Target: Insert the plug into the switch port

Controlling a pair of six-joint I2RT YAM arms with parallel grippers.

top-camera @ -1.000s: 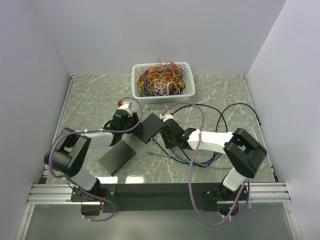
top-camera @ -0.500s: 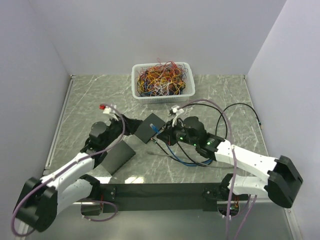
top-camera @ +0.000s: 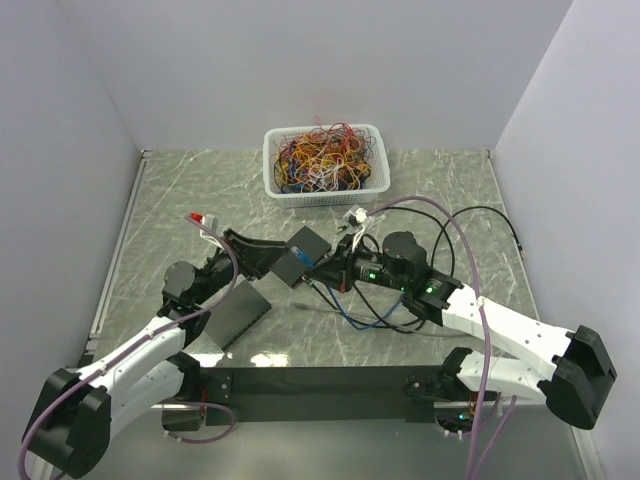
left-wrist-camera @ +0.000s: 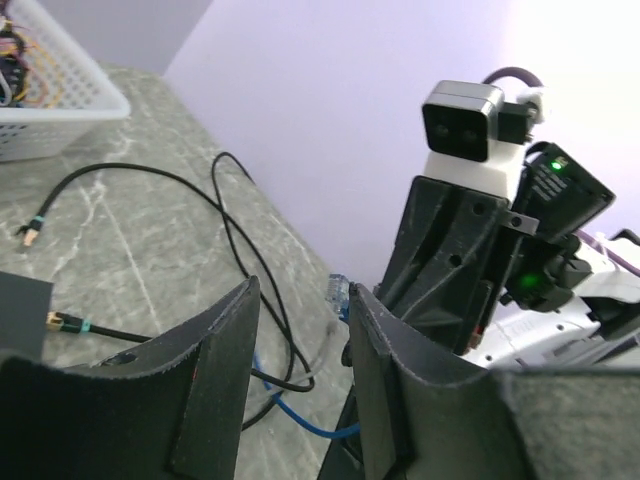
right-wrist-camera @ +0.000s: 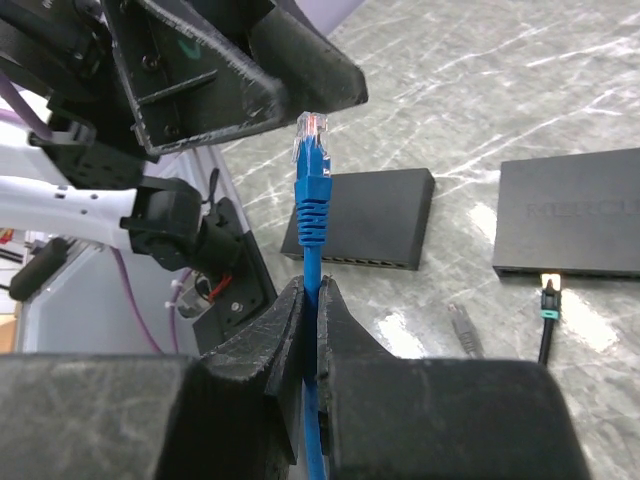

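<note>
A blue cable with a clear plug [right-wrist-camera: 310, 130] stands upright, and my right gripper [right-wrist-camera: 310, 292] is shut on the cable just below the plug's boot. In the left wrist view the plug [left-wrist-camera: 339, 293] shows just past my left gripper [left-wrist-camera: 302, 300], which is open with nothing between its fingers [left-wrist-camera: 215, 385]. A flat black switch [right-wrist-camera: 365, 228] lies on the table beyond the plug, its row of ports facing the camera. From above, the two grippers face each other over the nearer-centre switch [top-camera: 305, 248], left gripper [top-camera: 268, 256] and right gripper [top-camera: 328, 268].
A second black switch [right-wrist-camera: 575, 222] has a black cable with a gold plug [right-wrist-camera: 547, 297] in it. Another switch [top-camera: 232, 314] lies at front left. A white basket [top-camera: 325, 162] of tangled wires stands at the back. Loose black and blue cables [top-camera: 375, 310] curl under the right arm.
Both arms have swung into new postures, elbows lower and farther out. The left jaws have come closer together. The right gripper has kept its hold on the blue cable.
</note>
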